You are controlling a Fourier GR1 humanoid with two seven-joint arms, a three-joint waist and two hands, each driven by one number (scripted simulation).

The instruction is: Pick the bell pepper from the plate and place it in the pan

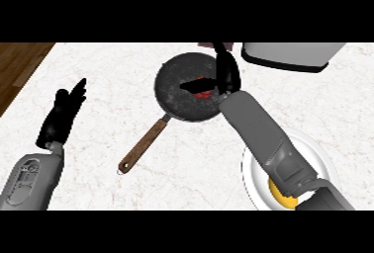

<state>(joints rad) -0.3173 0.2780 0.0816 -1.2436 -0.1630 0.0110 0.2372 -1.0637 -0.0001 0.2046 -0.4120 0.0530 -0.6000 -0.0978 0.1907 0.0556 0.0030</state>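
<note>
The right hand (226, 69) is over the pan (175, 99) near the counter's (110, 69) back edge, with its fingers open and the red bell pepper (206, 93) lying in the pan under its thumb. The pepper is off the plate (314, 153) at the front right corner, so I think only moving the hand away is left. The left hand (64, 111) rests with its fingers straight by the left edge.

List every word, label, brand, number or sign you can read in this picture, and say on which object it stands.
None can be read. The pan, its wooden handle, the plate, the white appliance and both forearms show no text or signs.
</note>
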